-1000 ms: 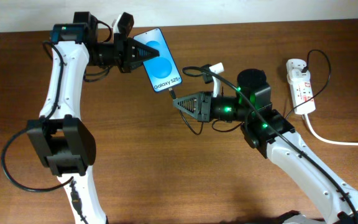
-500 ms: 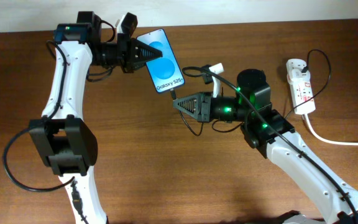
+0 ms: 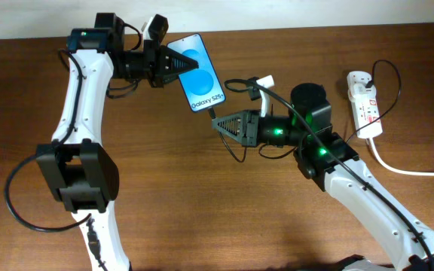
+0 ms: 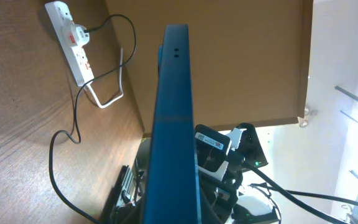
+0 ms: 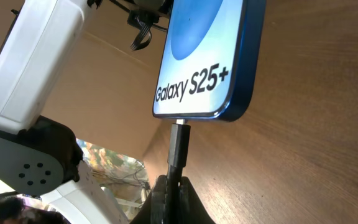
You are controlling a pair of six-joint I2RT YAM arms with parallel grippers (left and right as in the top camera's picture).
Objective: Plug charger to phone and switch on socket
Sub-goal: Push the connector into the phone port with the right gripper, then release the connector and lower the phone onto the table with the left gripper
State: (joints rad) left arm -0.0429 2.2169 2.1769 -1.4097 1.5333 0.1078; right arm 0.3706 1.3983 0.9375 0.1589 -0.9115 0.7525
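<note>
The phone (image 3: 198,73) has a lit blue screen reading "Galaxy S25+". My left gripper (image 3: 178,65) is shut on its upper end and holds it above the table. In the left wrist view I see its blue edge (image 4: 176,118). My right gripper (image 3: 218,126) is shut on the charger's black connector (image 5: 179,144). The connector tip touches the port at the phone's bottom edge (image 5: 197,62). The thin black charger cable (image 3: 236,154) runs back to the white plug in the white socket strip (image 3: 364,104), also in the left wrist view (image 4: 73,40).
The socket's thick white cord (image 3: 405,169) trails to the right edge of the wooden table (image 3: 164,196). Loops of thin cable (image 4: 67,134) lie on the table between the arms.
My left gripper has shifted the phone slightly right towards the connector. My right gripper has stayed at the phone's bottom edge.
</note>
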